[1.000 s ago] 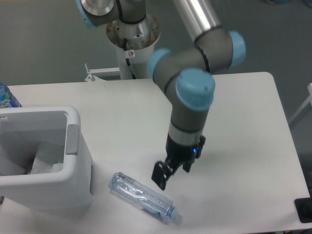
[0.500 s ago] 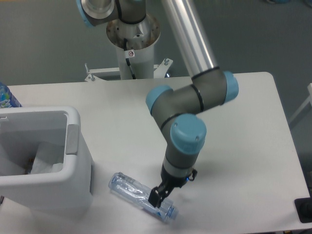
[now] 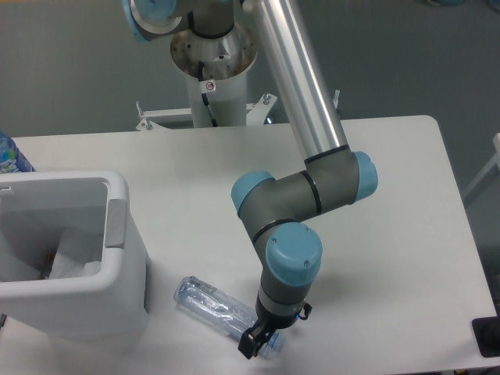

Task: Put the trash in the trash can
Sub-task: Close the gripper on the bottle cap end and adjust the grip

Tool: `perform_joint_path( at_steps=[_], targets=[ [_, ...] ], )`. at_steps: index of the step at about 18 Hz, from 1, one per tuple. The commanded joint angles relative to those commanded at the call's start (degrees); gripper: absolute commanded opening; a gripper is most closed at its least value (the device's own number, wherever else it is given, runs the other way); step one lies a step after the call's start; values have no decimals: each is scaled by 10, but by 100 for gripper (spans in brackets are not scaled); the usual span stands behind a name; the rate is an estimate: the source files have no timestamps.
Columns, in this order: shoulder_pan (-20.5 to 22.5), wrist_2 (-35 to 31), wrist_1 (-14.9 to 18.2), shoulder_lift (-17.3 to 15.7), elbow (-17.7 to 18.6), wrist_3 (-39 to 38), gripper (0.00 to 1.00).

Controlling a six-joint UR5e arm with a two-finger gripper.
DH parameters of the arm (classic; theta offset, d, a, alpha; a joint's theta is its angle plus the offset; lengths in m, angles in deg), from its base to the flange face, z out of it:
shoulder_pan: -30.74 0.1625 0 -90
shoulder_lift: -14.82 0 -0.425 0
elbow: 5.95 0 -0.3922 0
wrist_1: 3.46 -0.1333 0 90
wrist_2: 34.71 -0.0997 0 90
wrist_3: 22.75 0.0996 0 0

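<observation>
In the fixed camera view, the water bottle (image 3: pixel 223 312) is seen lying on its side near the front edge of the surface (image 3: pixel 406 234). It is clear, crumpled plastic with a bluish tint; its blunt end points toward 10 o'clock and its neck toward 4 o'clock. Label colours cannot be made out. The gripper (image 3: pixel 256 344) is lowered onto the neck end, at 5 o'clock from the bottle's middle; dark fingers are seen at the bottle, but whether they are clamped on it cannot be told. The arm (image 3: pixel 293 211) is folded steeply down over it, with grey links and light-blue joint caps.

At 9 o'clock from the bottle stands the trash can (image 3: pixel 117 266), white, thick-rimmed, with a grey oblong patch on the side facing the bottle; crumpled white material lies inside. The 2 are near but apart.

The surface is white with rounded corners. At its far left edge the top of a blue bottle (image 3: pixel 9 155) shows. Behind the surface a grey floor (image 3: pixel 70 62) and the arm's white pedestal (image 3: pixel 215 78) are seen.
</observation>
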Motion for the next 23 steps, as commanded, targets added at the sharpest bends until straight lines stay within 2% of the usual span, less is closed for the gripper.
perform_joint_path(
  at_steps=[14,16,18,20,23],
  targets=[
    [-4,-30,0,17,0,-12,100],
    [-9,-36,0,17,0,-13,93],
    [-9,-36,0,18,0,-13,81],
    [-9,-36,0,18,0,-13,80],
    [-12,-36,0,18,3,-13,73]
  ],
)
